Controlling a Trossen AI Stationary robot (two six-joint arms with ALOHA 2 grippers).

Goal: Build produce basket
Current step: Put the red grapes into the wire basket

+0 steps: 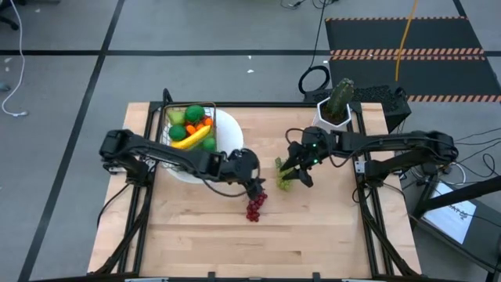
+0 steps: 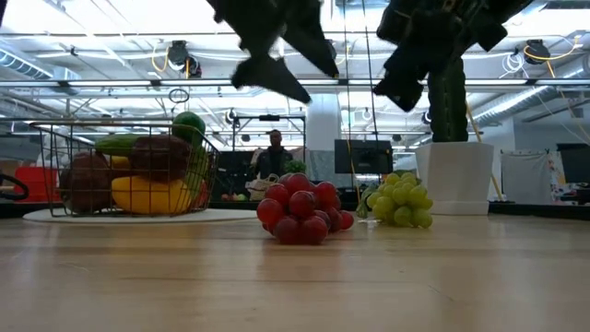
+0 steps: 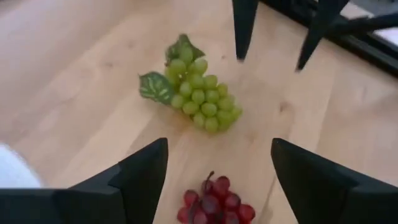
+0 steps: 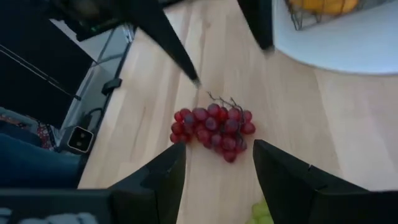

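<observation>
The wire basket [image 1: 190, 125] stands on a white plate [image 1: 229, 133] at the table's far left, filled with produce: a banana, limes and oranges. A bunch of red grapes [image 1: 255, 207] lies on the table near the middle. A bunch of green grapes [image 1: 283, 176] with leaves lies just right of it. My left gripper [image 3: 219, 149] hovers open well above the red grapes [image 3: 214, 202], clear of them. My right gripper [image 4: 219, 150] hovers open above the green grapes [image 2: 401, 201], touching nothing.
A green cactus in a white pot [image 1: 337, 106] stands at the far right of the table, behind my right arm. Dark metal rails run along the table's left and right sides. In the low view a person [image 2: 273, 157] stands in the room beyond.
</observation>
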